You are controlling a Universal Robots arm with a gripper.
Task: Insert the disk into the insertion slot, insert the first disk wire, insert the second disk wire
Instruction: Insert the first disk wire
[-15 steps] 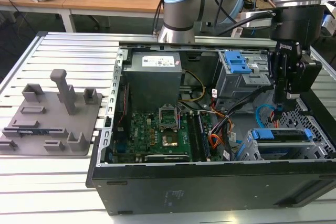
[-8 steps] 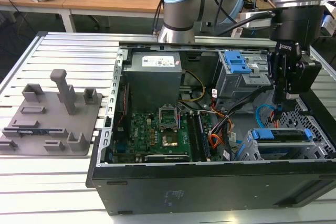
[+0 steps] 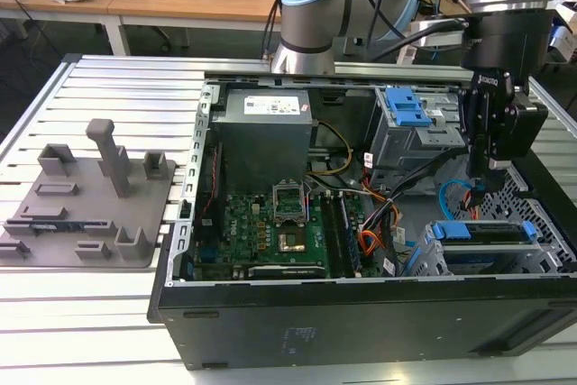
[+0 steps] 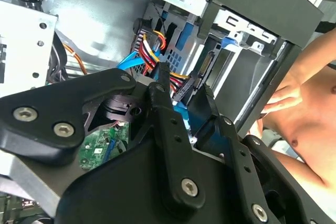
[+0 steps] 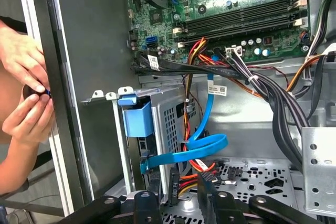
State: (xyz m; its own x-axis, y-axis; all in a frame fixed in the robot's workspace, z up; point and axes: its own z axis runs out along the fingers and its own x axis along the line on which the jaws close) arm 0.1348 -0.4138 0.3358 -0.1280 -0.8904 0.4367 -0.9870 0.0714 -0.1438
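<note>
One disk [image 3: 482, 233] sits in the insertion slot [image 3: 424, 257] at a computer case [image 3: 361, 322] corner; the gripper [image 3: 478, 188] pinches a black wire plug [image 5: 174, 181]. We judge first-wire insertion in hand, needing square alignment.

**Blue, grey and green in a black case**

Bright blue plastic frames the rectangular disk [image 3: 478, 231]. The grey sheet-metal insertion slot [image 5: 176, 129] is patterned with perforations. The flat ribbon cable [image 5: 207, 145] is light blue, the thin wires [image 5: 190, 178] are red, yellow and black, and the circuit board [image 3: 270, 227] is green. The metal computer case [image 3: 361, 322] is black.
</note>
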